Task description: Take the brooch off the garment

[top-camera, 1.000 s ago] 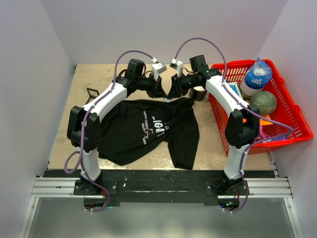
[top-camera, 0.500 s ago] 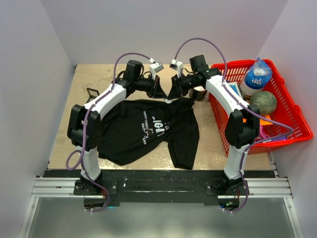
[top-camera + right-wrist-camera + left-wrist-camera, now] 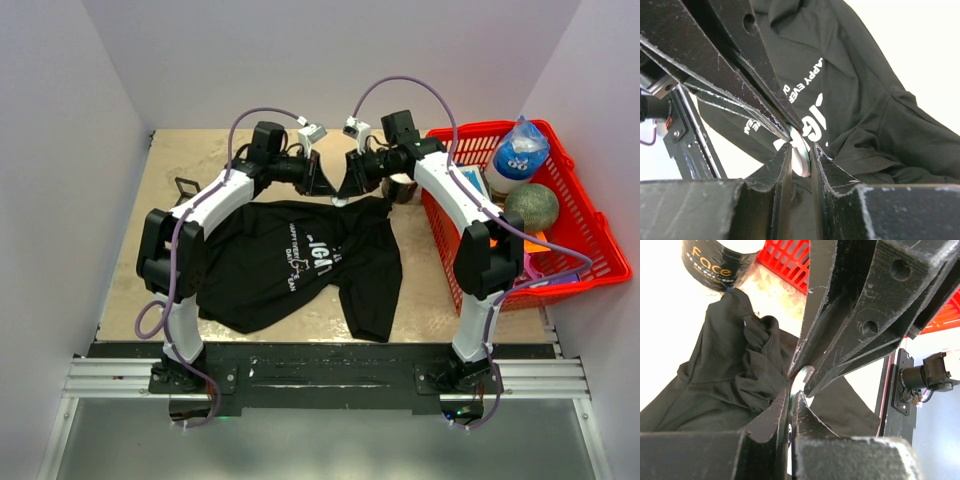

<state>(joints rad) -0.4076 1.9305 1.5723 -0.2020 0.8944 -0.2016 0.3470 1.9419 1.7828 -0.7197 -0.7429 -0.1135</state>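
The garment (image 3: 290,260) is a black T-shirt with white lettering, lying flat between the arms. Both grippers meet tip to tip over its far edge, where the cloth (image 3: 750,355) bunches up toward them. The brooch (image 3: 801,150) looks here like a small thin round disc with a pale face. My left gripper (image 3: 791,396) is shut on the disc's edge. My right gripper (image 3: 801,148) comes from the opposite side, its jaws closed against the disc's two faces. From above, the brooch (image 3: 339,199) shows only as a pale spot between the left gripper (image 3: 331,191) and right gripper (image 3: 345,193).
A red basket (image 3: 600,250) at the right holds a bottle (image 3: 518,152) and a green ball (image 3: 531,207). A black jar (image 3: 715,260) stands next to the shirt's far corner. A small black open-frame piece (image 3: 186,187) lies on the table at the left.
My right gripper's jaws have narrowed a little onto the disc. Both grippers have stayed in place over the table; the shirt lies as before.
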